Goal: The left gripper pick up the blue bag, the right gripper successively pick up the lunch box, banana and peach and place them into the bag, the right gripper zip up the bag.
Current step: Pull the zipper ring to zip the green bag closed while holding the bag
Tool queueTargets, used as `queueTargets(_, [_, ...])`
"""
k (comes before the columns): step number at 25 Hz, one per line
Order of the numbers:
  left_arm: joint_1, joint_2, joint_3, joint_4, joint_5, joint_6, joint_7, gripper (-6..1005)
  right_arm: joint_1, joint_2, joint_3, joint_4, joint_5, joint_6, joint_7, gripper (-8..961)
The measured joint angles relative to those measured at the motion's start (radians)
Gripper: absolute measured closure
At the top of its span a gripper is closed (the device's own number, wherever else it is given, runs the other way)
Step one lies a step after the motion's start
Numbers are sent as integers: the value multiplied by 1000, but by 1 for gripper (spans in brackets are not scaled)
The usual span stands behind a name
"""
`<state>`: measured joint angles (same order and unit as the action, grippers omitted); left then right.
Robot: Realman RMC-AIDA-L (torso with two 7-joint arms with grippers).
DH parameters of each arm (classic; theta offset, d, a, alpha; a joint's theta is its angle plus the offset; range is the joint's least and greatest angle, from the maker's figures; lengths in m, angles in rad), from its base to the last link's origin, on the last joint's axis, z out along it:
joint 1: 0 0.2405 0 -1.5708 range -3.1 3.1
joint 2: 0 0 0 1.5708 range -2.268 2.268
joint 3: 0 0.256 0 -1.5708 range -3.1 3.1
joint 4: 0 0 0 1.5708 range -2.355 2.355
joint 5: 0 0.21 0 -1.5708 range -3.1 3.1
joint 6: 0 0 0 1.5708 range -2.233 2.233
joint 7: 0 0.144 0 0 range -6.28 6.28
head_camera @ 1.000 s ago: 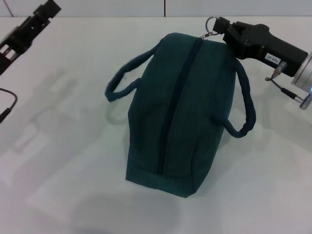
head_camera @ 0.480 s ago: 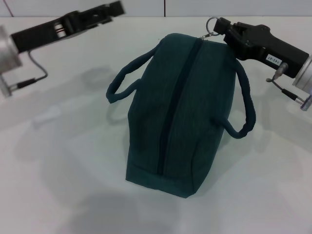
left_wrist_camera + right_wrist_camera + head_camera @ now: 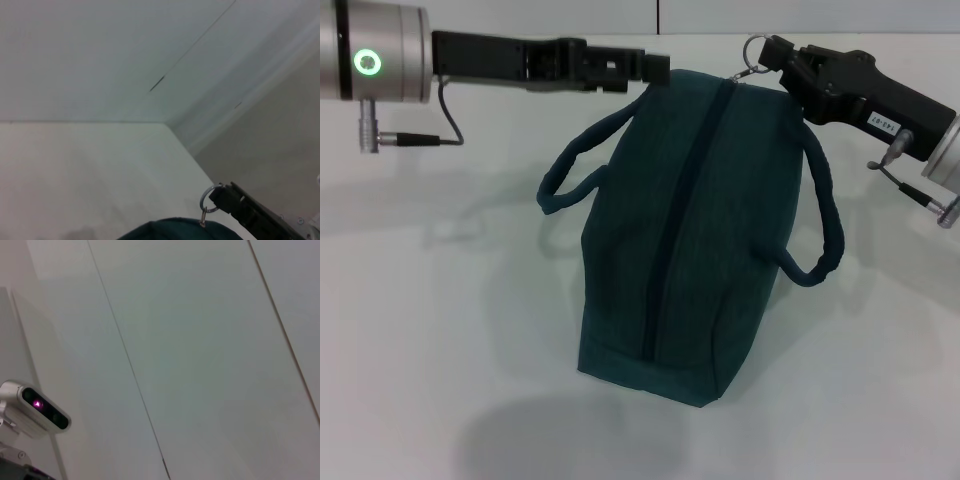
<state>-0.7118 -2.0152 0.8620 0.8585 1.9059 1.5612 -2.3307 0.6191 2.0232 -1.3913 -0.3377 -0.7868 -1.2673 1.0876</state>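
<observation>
My left arm reaches in level from the left, wrist ring lit green, its gripper (image 3: 655, 70) at the far end, fingers wide open. My right arm comes in from the right, gripper (image 3: 770, 52) clamped at its tip.

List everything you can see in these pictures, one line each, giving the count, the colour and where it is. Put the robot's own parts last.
blue bag: one, dark teal-blue, lying in the middle of the table, zipper closed along its top.
loop handles: two, same teal-blue, one on each side of the bag.
ring pull: one, metal, at the far end of the zipper, at the tip of the right tool.
table: one, white, under the bag.
left wrist camera: one, pale grey with a pink light, seen only in the right wrist view.
left tool: one, black, reaching in to the far left corner of the bag.
right tool: one, black, at the ring pull.
</observation>
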Motion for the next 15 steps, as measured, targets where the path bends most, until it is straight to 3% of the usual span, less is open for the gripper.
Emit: queueTargets(15, [48,-39,83,53,8,3,-67,111,-3,0,0,0,0,-1,-4,870])
